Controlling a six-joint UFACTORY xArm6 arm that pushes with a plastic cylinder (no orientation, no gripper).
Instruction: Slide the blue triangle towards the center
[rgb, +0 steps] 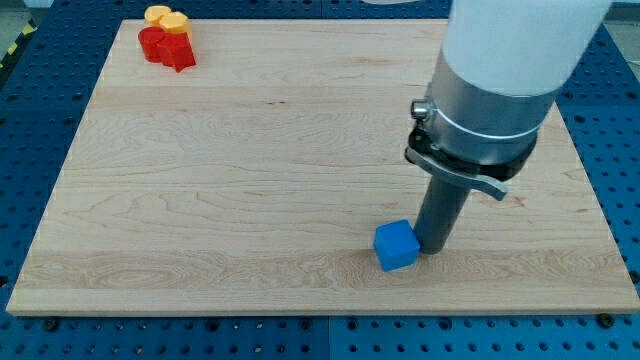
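Note:
A small blue block lies on the wooden board near the view's bottom, right of the middle. It looks like a cube from here; I see no clear triangle shape. My tip rests on the board just to the right of the blue block, touching or nearly touching its right side. The arm's white and grey body rises above it at the view's upper right.
Two red blocks and two yellow blocks sit bunched together at the board's top left corner. The board lies on a blue perforated table.

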